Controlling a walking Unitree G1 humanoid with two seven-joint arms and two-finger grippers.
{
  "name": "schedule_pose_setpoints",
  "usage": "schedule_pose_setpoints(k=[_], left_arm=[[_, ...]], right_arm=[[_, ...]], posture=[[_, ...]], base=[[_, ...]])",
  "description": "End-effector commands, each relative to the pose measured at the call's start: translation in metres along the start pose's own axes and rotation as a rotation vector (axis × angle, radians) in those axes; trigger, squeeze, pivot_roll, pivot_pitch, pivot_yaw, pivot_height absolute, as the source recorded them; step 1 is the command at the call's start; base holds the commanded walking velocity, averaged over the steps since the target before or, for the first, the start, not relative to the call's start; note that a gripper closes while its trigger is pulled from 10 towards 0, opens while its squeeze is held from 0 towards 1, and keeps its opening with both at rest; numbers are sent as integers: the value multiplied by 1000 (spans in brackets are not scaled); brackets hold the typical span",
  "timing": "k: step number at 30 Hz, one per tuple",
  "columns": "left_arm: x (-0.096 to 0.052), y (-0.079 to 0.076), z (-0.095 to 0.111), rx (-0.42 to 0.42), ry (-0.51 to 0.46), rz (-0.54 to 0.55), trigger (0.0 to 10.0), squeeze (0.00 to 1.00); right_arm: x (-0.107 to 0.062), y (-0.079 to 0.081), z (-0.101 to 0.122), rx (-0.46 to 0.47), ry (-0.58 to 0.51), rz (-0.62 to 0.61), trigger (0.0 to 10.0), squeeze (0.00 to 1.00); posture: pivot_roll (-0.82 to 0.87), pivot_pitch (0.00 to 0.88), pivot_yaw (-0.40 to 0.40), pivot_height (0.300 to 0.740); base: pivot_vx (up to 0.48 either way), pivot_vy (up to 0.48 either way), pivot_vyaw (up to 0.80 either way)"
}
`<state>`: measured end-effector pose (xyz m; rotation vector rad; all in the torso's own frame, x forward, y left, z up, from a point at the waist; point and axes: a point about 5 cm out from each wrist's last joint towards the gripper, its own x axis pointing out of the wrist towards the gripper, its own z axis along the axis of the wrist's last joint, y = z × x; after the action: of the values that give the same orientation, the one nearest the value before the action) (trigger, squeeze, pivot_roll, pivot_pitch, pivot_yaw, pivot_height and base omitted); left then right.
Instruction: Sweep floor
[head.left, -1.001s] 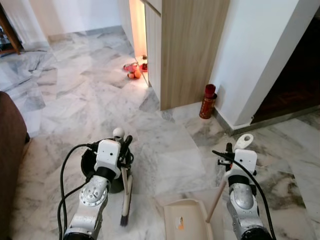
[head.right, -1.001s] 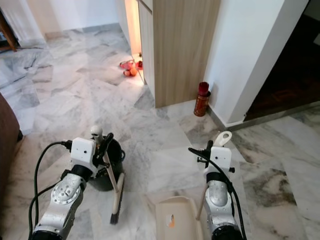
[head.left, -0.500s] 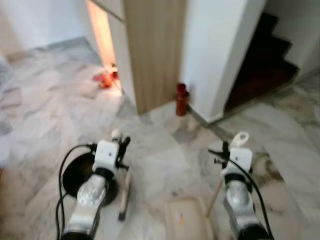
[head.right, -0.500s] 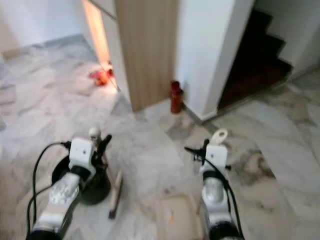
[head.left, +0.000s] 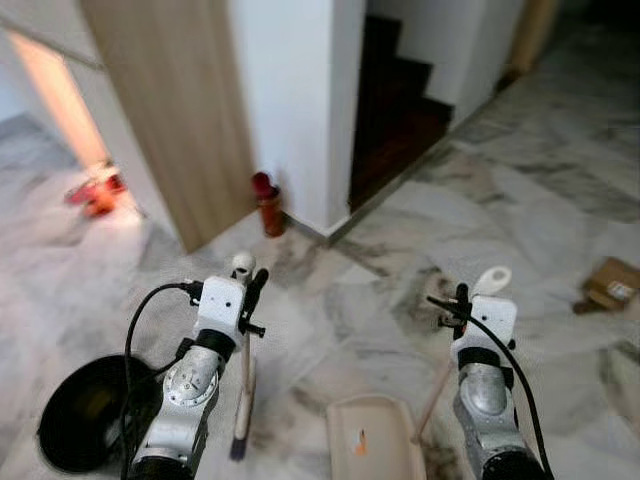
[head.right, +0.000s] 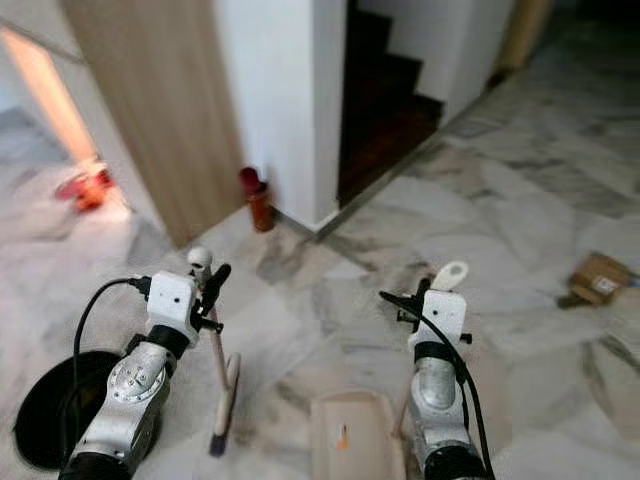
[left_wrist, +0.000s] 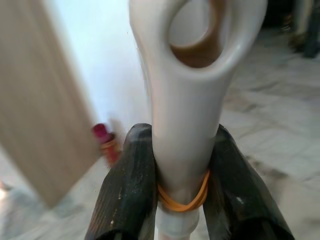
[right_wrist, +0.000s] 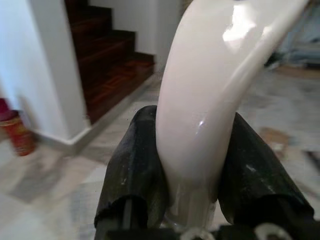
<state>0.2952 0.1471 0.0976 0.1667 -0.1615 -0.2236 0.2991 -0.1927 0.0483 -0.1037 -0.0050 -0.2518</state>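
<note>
No legible text anywhere. Small brown cardboard box on marble floor carries a pale label, too blurred to read. Cream plastic dustpan has an orange mark, unreadable.

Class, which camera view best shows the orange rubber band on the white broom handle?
The left wrist view: the orange rubber band wraps the white broom handle between the left gripper fingers. In both eye views the handle is small and the band cannot be made out.

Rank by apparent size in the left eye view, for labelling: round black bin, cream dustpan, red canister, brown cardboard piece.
1. Round black bin, cut off
2. Cream dustpan, cut off
3. Red canister and brown cardboard piece: alike, both farther away
</note>
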Motion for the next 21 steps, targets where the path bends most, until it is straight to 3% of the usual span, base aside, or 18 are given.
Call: schedule_pose_setpoints(k=[1,21], left_arm=[[3,1,6,9,-34,4,10000,0],[3,-5,3,-18,-31,18,10000,0]], right_arm=[[4,2,6,6,-29,4,10000,0],[5,-5,7,-3,-35,-3,10000,0]], posture=[[84,27,35,740],[70,31,15,740]], base=[[0,0,-800],[0,0,-800]])
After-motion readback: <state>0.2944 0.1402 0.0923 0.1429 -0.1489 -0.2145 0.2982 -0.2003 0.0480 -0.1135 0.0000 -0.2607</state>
